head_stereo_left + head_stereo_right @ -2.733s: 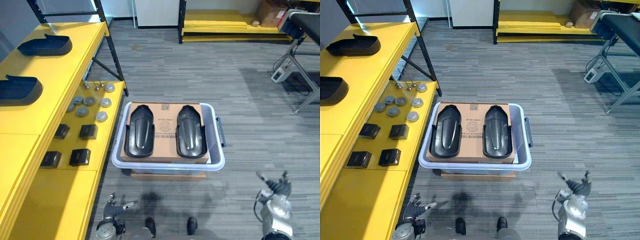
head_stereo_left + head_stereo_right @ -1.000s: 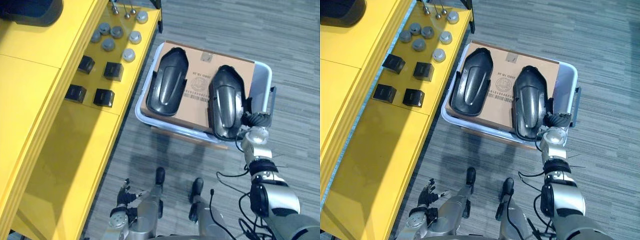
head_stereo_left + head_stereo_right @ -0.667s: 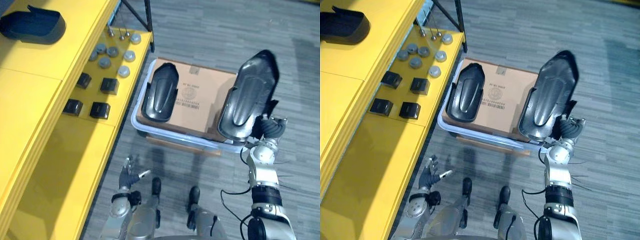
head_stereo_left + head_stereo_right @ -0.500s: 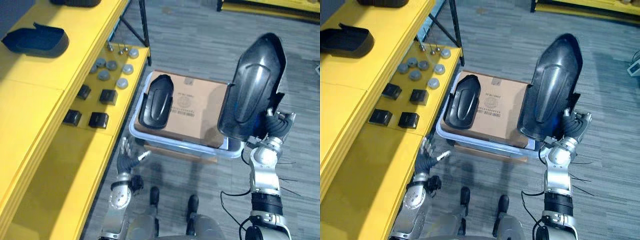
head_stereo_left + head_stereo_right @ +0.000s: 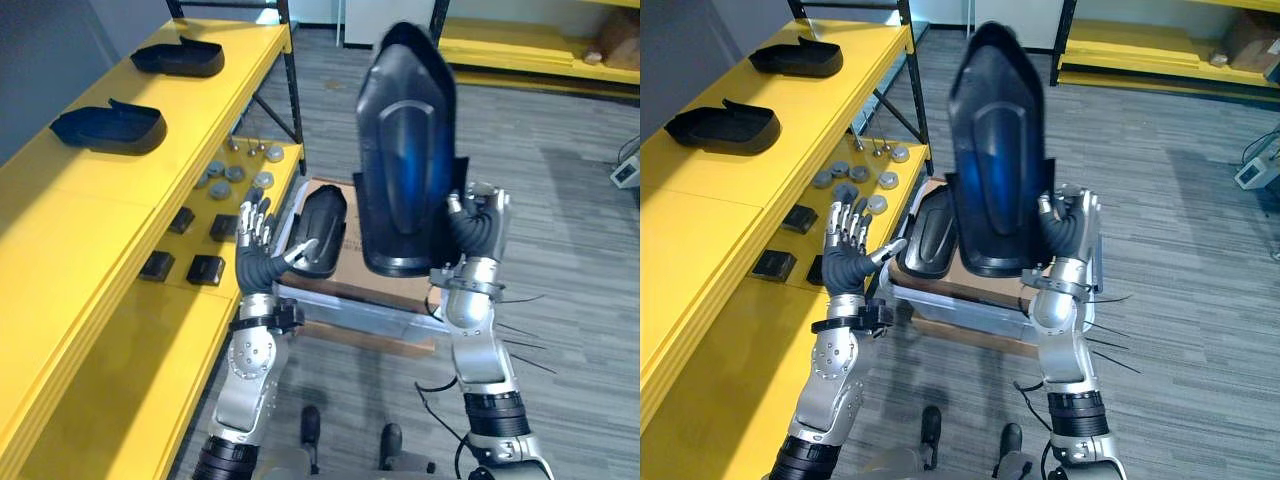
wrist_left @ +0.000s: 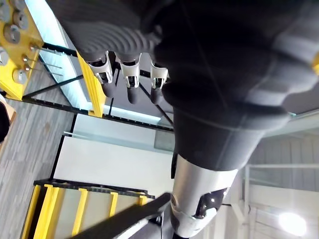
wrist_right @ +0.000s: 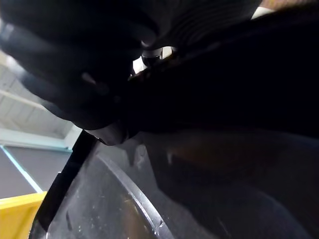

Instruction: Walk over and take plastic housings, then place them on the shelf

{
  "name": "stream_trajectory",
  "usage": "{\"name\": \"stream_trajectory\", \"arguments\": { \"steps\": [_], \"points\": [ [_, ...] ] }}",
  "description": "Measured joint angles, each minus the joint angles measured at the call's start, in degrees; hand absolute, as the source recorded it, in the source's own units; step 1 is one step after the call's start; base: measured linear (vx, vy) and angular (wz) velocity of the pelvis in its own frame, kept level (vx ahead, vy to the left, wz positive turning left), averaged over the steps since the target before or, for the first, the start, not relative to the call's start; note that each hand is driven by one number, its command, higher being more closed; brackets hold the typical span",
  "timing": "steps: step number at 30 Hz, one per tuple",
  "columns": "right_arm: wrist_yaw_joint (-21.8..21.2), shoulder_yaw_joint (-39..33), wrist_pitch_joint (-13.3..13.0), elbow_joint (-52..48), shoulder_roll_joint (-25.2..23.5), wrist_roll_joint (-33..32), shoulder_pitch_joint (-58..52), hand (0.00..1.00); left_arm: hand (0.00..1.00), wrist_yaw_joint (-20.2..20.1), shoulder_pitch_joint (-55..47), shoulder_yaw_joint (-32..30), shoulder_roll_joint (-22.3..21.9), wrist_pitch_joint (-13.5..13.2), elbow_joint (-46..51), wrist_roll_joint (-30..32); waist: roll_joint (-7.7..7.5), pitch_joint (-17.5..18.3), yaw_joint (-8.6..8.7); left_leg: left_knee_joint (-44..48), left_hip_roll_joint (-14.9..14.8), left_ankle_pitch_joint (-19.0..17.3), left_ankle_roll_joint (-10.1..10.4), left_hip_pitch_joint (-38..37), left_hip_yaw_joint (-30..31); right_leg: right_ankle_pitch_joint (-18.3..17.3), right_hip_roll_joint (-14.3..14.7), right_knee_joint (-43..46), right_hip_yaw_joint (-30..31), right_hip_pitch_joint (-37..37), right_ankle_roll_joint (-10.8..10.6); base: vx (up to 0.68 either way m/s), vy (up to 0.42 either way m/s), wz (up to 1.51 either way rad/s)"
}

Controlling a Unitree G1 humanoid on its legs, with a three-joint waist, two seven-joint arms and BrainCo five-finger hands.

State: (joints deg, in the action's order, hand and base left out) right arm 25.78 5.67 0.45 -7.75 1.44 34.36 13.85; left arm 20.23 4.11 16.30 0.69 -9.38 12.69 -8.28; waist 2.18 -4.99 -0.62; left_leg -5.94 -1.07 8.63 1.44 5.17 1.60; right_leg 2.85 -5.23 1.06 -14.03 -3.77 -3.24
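My right hand [image 5: 478, 222] is shut on the lower right edge of a black plastic housing [image 5: 405, 150] and holds it upright, high above the bin. The same housing [image 7: 224, 164] looms dark past the curled fingers in the right wrist view. A second black housing [image 5: 320, 232] lies on the cardboard [image 5: 345, 250] in the white bin [image 5: 350, 310] below. My left hand [image 5: 258, 240] is raised beside that bin with fingers straight, open and empty. Two more black housings [image 5: 108, 127] [image 5: 178, 59] rest on the yellow shelf [image 5: 60, 200] at my left.
On the shelf's lower level lie several grey round caps [image 5: 235, 175] and small black boxes [image 5: 190, 245]. A black shelf post [image 5: 290, 70] stands at the shelf's far corner. Grey carpet [image 5: 560, 230] spreads to the right; yellow racks [image 5: 530, 50] stand at the back.
My right hand has lifted the housing higher and swung it left toward the middle. My left hand has risen and now stands beside the bin. The camera has tilted up.
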Motion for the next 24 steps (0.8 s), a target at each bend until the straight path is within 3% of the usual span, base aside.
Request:
{"name": "stream_trajectory", "arguments": {
  "steps": [10,11,13,14,19,24],
  "points": [
    [-0.87,8.37,-0.6,-0.29,-0.49,-0.19,-0.74,1.0,0.0,2.08,5.71,3.44,0.18,2.88,-9.27,-1.31,-0.11,1.49,0.07,-0.01,-0.01,0.05,-0.07,-0.45,-0.32,0.78,0.08,-0.74,0.29,0.56,0.44,0.0,0.0,0.0],
    [-0.84,8.49,-0.6,-0.29,-0.4,-0.19,-0.75,1.0,1.0,2.34,5.74,3.54,0.23,2.9,-9.44,-1.33,-0.12,1.62,0.08,-0.01,-0.01,0.03,-0.03,-0.45,-0.35,0.89,0.1,-0.94,0.31,0.64,0.42,0.0,0.0,0.0],
    [-0.8,8.67,-0.59,-0.28,-0.27,-0.19,-0.77,1.0,1.0,2.45,5.81,3.74,0.39,2.9,-9.55,-2.24,-0.11,1.99,0.08,-0.01,-0.01,0.01,0.0,-0.36,-0.44,1.03,0.11,-1.27,0.36,0.67,0.45,0.0,0.0,0.0],
    [-0.72,8.87,-0.59,-0.28,0.11,-0.2,-0.81,0.0,1.0,2.5,6.23,3.94,0.69,2.87,-10.45,-2.5,-0.12,2.3,0.07,-0.01,-0.02,0.0,0.0,-0.35,-0.45,1.04,0.11,-1.3,0.37,0.67,0.45,0.0,0.0,0.0],
    [-1.0,11.49,-1.22,-0.28,2.29,-2.05,-0.85,0.0,1.0,2.61,6.39,4.31,2.23,3.3,-13.58,-4.65,-0.16,3.73,0.32,-0.01,-0.06,0.0,0.01,-0.33,-0.48,1.09,0.11,-1.42,0.41,0.67,0.51,0.0,0.0,0.0],
    [-2.59,13.11,-4.97,-0.38,3.88,-9.35,-0.84,0.0,1.0,3.0,6.38,4.12,3.38,4.81,-13.88,-3.19,-0.75,4.29,0.38,-0.01,-0.14,0.0,0.01,-0.39,-0.46,1.12,0.14,-1.41,0.42,0.76,0.56,0.0,0.0,0.0]
  ]
}}
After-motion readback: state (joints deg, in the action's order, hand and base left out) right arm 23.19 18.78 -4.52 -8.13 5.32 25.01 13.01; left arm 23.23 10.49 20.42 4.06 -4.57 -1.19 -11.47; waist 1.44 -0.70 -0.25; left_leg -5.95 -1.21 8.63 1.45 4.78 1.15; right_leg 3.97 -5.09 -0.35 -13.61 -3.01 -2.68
